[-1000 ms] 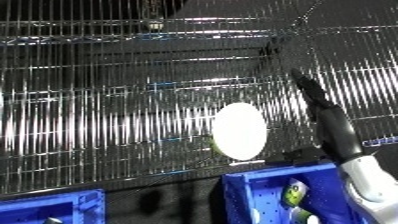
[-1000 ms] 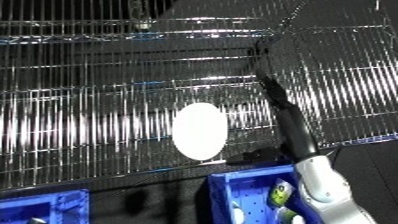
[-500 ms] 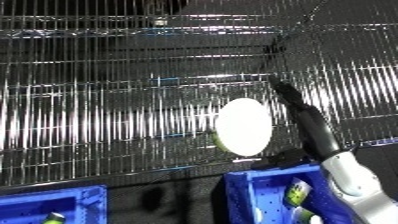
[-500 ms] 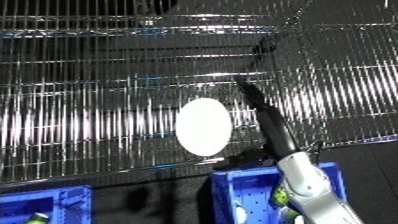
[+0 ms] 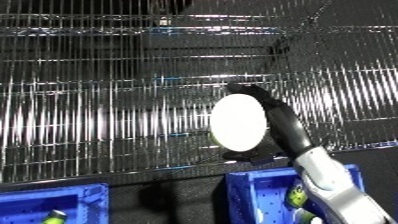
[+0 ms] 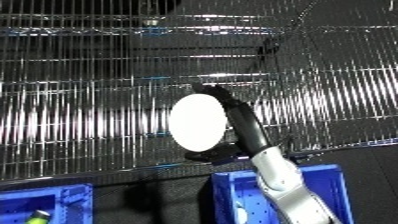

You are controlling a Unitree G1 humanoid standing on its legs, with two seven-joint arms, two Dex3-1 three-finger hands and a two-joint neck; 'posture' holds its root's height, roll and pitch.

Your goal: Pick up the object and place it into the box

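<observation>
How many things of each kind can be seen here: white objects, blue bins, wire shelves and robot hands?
White oval object: 1
Blue bins: 2, one at lower left and one at lower right
Wire shelf: 1
Robot hands: 1, the right hand, reaching around the white object
Total: 5

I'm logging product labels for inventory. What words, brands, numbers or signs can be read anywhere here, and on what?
None can be read.
White oval object: plain face, no print visible.
Blue bins: no label shows.
Wire shelf: no tag or sign.
Items inside the right bin: yellow-green markings, too blurred to read.
</observation>
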